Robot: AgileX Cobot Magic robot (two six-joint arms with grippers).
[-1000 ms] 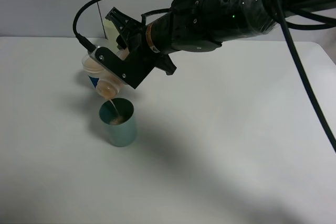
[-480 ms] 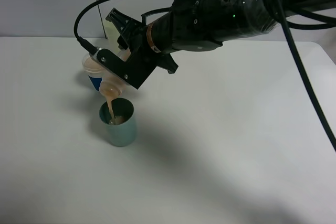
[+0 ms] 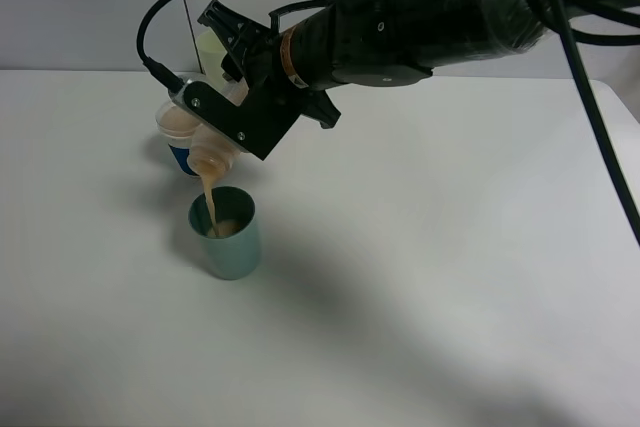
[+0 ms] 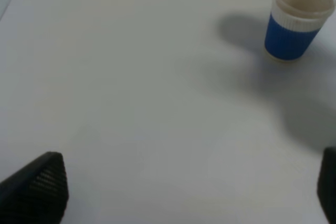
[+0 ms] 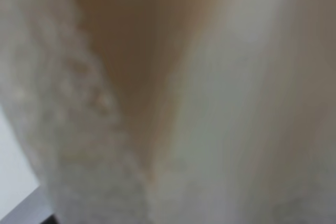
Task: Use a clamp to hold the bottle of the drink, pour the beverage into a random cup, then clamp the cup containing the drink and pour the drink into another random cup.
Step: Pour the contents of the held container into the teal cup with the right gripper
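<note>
Jaws of the right clamp [image 3: 228,125] are closed tight on the bottle [image 3: 209,158], which is held tipped with its mouth down, just above the teal cup [image 3: 230,245] on the desk [image 3: 450,267]. The beverage [image 3: 211,199] is seen falling in a thin stream into that cup. Jaws of the left clamp [image 4: 181,195] are spread wide with nothing between them, over a bare part of the desk. Beverage could be spilled if the bottle is tipped too fast or moved off to the side, since the cup's mouth is small. The teal cup could also be knocked over if the bottle is brought lower. 2 other cups are close behind: the blue paper cup [image 3: 181,158] and the pale yellow-green tumbler [image 3: 212,47]. Both are partly hidden by the right clamp and could be bumped when the bottle is swung back up.
</note>
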